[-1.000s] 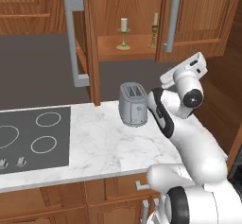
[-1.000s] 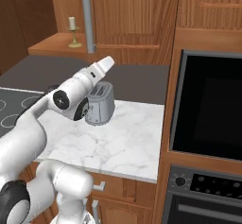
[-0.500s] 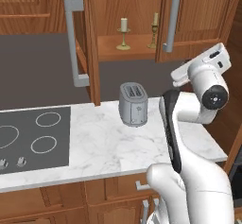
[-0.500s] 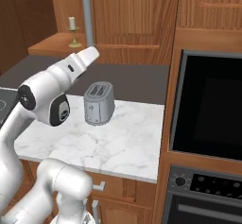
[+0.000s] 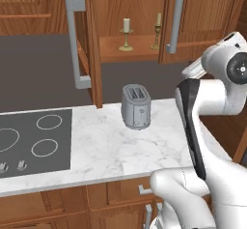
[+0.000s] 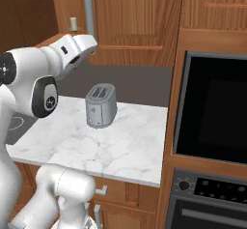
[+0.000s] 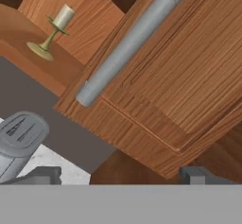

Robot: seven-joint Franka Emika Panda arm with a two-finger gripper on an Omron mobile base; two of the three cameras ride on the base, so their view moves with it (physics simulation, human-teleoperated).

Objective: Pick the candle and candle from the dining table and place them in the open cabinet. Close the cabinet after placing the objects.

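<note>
Two brass candlesticks stand on the shelf of the open cabinet [image 5: 140,54]: the thick cream candle [image 5: 126,33] on the left, the thin tapered candle [image 5: 157,30] on the right. In the hand view the cream candle [image 7: 56,28] sits at the upper left. My gripper [image 7: 121,175] is open with nothing between its fingertips [image 7: 45,173]. It faces the outside of the cabinet's right door [image 7: 175,76], just below that door's long grey handle [image 7: 127,48]. My hand [image 6: 77,47] hovers high over the counter back from that handle [image 6: 89,15]. The dining table is out of view.
A grey toaster [image 5: 135,106] stands on the marble counter [image 5: 111,150], below my hand. A black hob [image 5: 29,138] lies at the counter's left. The cabinet's left door [image 5: 89,39] swings out over the counter. A black oven [image 6: 212,117] fills the tall unit on the right.
The arm has folded back and drawn the open hand back and somewhat up, away from the toaster and the cabinet. Toaster and candles have not moved.
</note>
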